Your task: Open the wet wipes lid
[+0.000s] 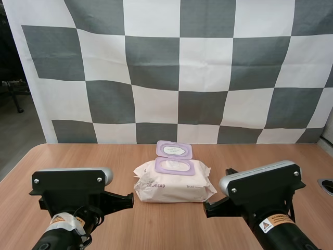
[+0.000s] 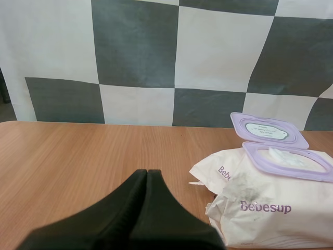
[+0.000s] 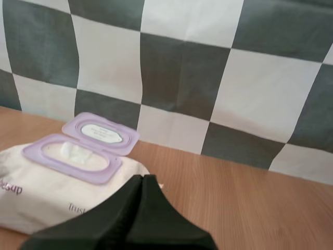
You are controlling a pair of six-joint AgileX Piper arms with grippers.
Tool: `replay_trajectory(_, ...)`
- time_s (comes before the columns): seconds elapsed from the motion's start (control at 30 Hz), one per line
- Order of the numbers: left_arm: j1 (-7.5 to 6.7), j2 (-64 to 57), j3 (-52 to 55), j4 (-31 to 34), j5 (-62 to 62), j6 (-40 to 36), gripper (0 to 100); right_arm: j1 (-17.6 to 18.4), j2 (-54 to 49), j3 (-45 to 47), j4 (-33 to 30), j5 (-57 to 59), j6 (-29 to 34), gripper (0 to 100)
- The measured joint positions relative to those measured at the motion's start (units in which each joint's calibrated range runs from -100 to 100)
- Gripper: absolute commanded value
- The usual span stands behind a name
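A cream pack of wet wipes (image 1: 174, 183) lies in the middle of the wooden table (image 1: 156, 229). Its purple lid (image 1: 174, 150) is flipped up and back, and a white wipe shows in the opening (image 1: 174, 166). My left gripper (image 1: 130, 200) sits shut just left of the pack (image 2: 265, 200), its fingers together as one dark wedge (image 2: 147, 174). On the pack's right side my right gripper (image 1: 207, 209) is shut too, a single wedge (image 3: 142, 179) close to the pack (image 3: 62, 192). Neither gripper touches the pack or the lid (image 2: 268, 129).
A dark round thing (image 1: 327, 186) is set at the table's right edge. Bare wood runs on both sides of the pack and in front of it.
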State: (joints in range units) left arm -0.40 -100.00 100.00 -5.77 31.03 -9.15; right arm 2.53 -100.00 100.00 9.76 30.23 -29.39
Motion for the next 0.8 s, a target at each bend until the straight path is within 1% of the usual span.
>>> replay_trajectory(0.1, 0.0, 0.0, 0.0, 0.0, -0.2, 0.0, 0, 0.0, 0.0, 0.0, -2.5, 1.2, 4.3, 0)
replay_trajectory(0.2, 0.0, 0.0, 0.0, 0.0, -0.2, 0.0, 0, 0.0, 0.0, 0.0, -2.0, 1.2, 6.7, 0)
replay_trajectory(0.33, 0.0, 0.0, 0.0, 0.0, -0.2, 0.0, 0, 0.0, 0.0, 0.0, 0.9, 1.2, 7.1, 0)
replay_trajectory(0.8, 0.0, 0.0, 0.0, 0.0, -0.2, 0.0, 0, 0.0, 0.0, 0.0, 1.0, 1.4, 7.1, 0)
